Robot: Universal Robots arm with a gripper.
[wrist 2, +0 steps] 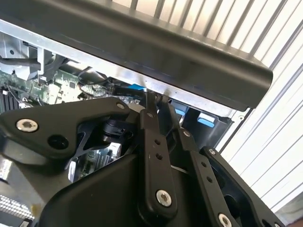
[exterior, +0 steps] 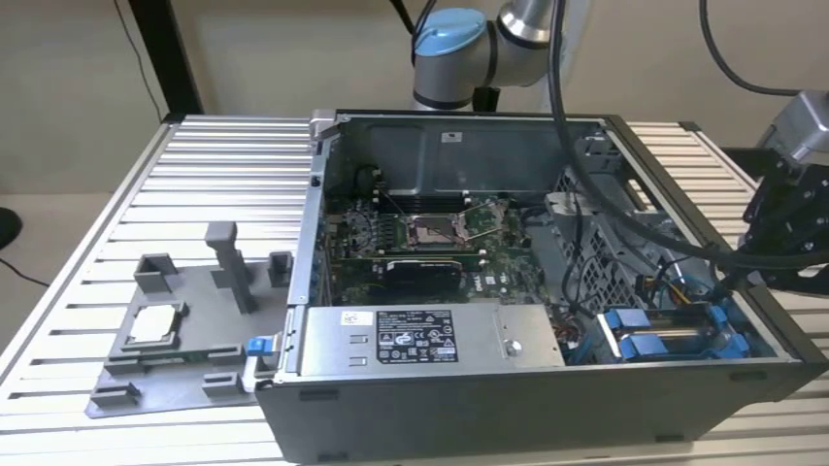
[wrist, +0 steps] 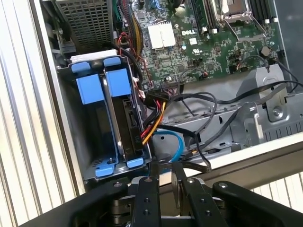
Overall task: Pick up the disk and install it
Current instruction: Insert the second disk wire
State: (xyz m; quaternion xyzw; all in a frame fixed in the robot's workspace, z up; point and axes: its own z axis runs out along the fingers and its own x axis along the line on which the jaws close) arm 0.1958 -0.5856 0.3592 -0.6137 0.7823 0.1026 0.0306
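Note:
The disk stands on edge in the drive bay of the open computer case. Its bright blue carrier and one dark end show, while its labelled face is hidden. A second blue carrier sits beside it in the same bay. In the exterior view the blue carriers are at the case's near corner, on that view's right. My gripper hovers just outside the case wall by that bay. Its black fingers are drawn close together with nothing between them.
Red, yellow and black cables and a blue cable lie next to the bay. The motherboard and a grey power supply box occupy the case. A grey fixture holding a small silver chip stands on the slatted table.

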